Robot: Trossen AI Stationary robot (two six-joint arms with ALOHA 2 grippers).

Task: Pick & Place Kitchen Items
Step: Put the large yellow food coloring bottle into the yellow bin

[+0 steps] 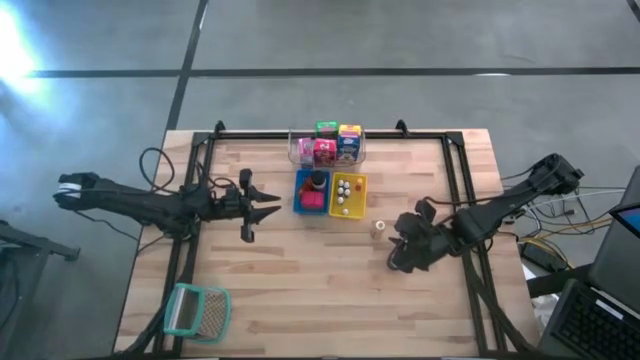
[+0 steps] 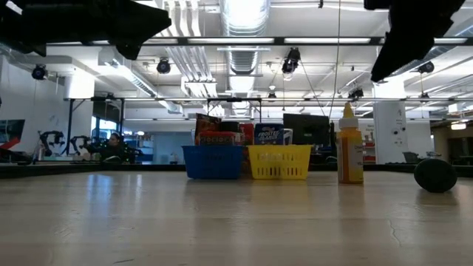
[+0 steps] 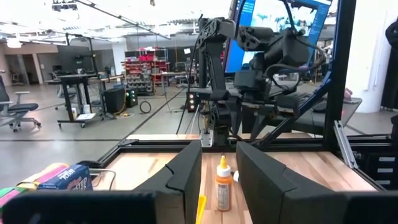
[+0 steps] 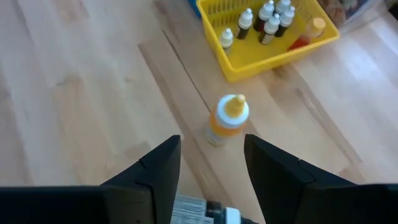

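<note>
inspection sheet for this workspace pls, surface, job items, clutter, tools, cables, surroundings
surface: wooden table, mostly bare at the front
job's things: orange bottle upright, beside the yellow tray; small bottles in that tray; a pink packet and a dark jar in the blue tray; cartons in the clear tub
clutter: mesh basket at the front left corner
grippers: left tool open, empty, left of the trays; right tool open, empty, just off the orange bottle
cables: loops by the left arm; bundle off the right edge
surroundings: workshop; a seated person far behind
</note>
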